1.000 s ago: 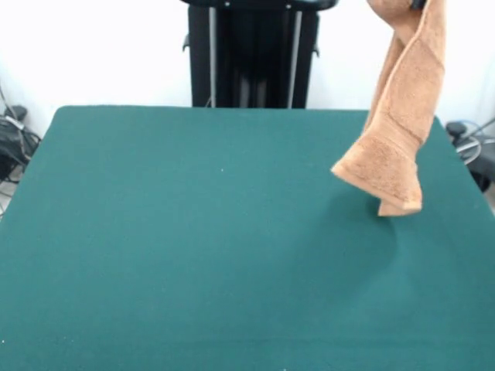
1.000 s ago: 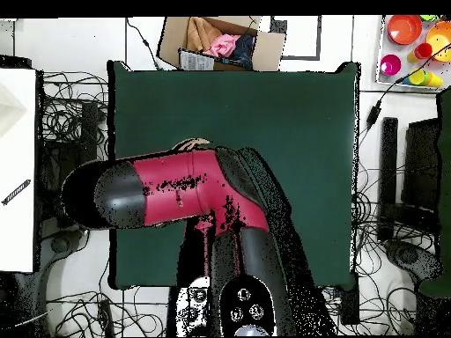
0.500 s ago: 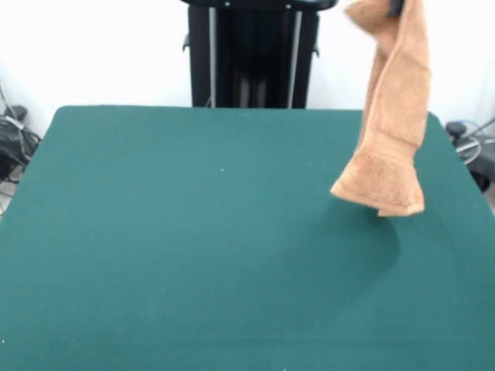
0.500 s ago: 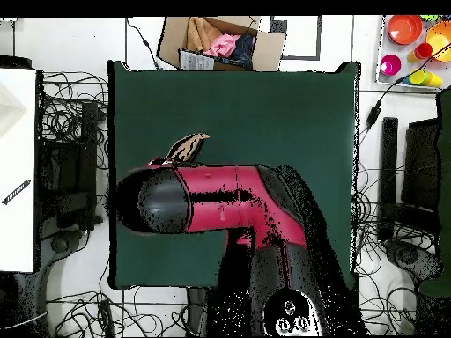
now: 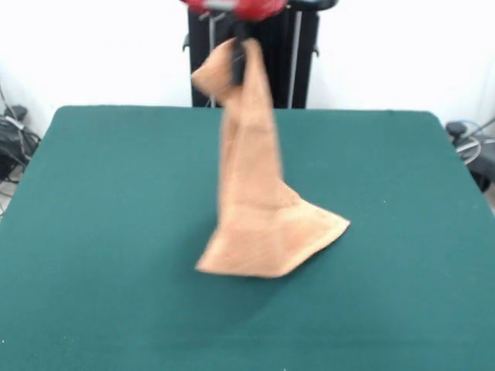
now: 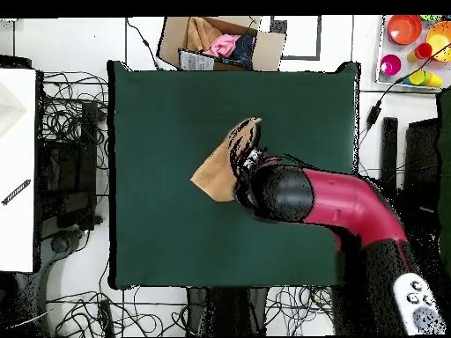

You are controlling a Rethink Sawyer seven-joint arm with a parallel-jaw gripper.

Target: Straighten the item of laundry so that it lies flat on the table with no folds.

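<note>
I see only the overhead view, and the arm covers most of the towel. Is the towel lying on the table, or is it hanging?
Observer: Hanging. The front view shows the towel drawn into a tall narrow strip below the pincer, which grips its top end.
Operator: Does the lower end reach the table?
Observer: It seems so. The bottom end fans out wide and appears to rest on the table.

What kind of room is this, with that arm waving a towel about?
Probably a robotics lab: a red arm whose pincer holds a towel over a green table, with tangled cables on the floor.
</note>
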